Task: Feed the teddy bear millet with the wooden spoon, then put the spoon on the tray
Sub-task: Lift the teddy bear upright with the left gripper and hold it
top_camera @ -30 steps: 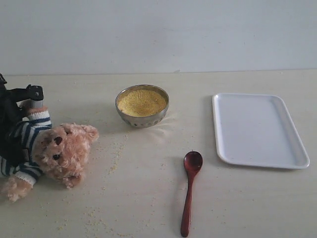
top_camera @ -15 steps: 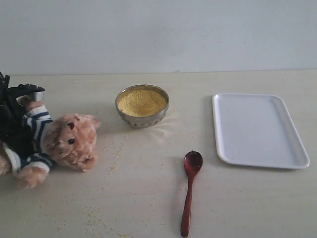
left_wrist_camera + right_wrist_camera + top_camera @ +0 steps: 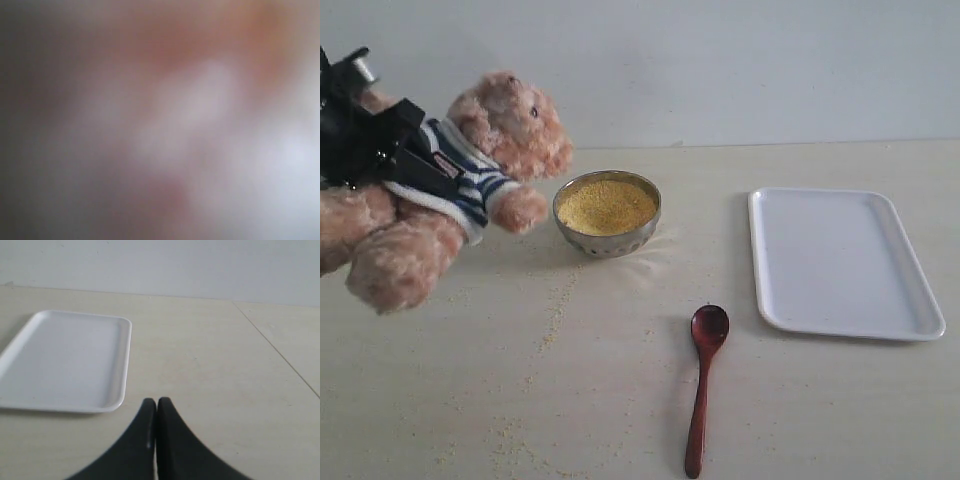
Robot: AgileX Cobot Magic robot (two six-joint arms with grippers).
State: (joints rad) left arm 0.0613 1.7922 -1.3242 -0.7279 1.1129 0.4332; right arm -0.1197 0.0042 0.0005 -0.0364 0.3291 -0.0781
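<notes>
The teddy bear [image 3: 495, 135] hangs in the air at the far left, tilted, with its face turned up and the top of its head toward the steel bowl [image 3: 610, 243] of millet [image 3: 607, 205]. My left gripper [image 3: 415, 150] is shut on the bear's striped torso from behind. The left wrist view is only a close blur of fur and shirt. The wooden spoon [image 3: 705, 380] lies on the table in front of the bowl, its bowl end pointing away. The white tray [image 3: 840, 262] lies at the right, also seen in the right wrist view as the tray [image 3: 65, 360]. My right gripper [image 3: 157, 401] is shut and holds nothing, well above the table beside the tray.
Stray millet grains [image 3: 555, 310] are scattered on the table between the bear and the spoon. A pale wall [image 3: 720, 60] closes the back of the table. A seam in the tabletop [image 3: 275, 350] runs past the right gripper.
The bear lay on the table at the far left a second ago. My left gripper closed on its torso and has lifted and turned it upward, so that its face now points up.
</notes>
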